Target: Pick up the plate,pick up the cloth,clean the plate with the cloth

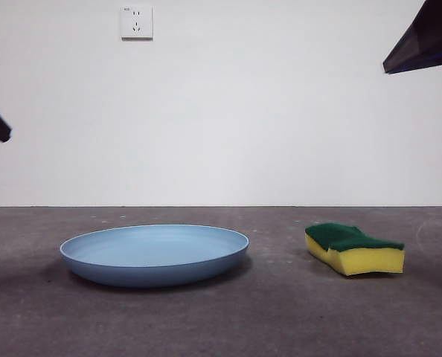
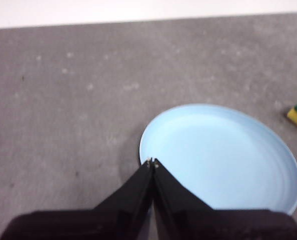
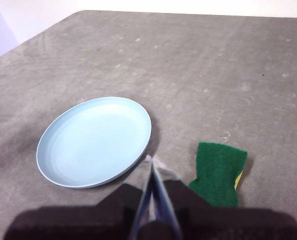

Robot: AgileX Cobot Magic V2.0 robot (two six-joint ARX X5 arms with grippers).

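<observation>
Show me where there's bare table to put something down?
Bare grey table lies between the plate and the sponge, in front of both, and behind them up to the wall. Nothing is crowded; both grippers, left and right, hang above.

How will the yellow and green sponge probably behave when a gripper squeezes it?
The sponge looks like soft foam, so it will likely compress under the squeeze and feel light. Its green scouring top seems rough, so slipping is unlikely. It lies flat on the table, so rolling seems improbable.
</observation>
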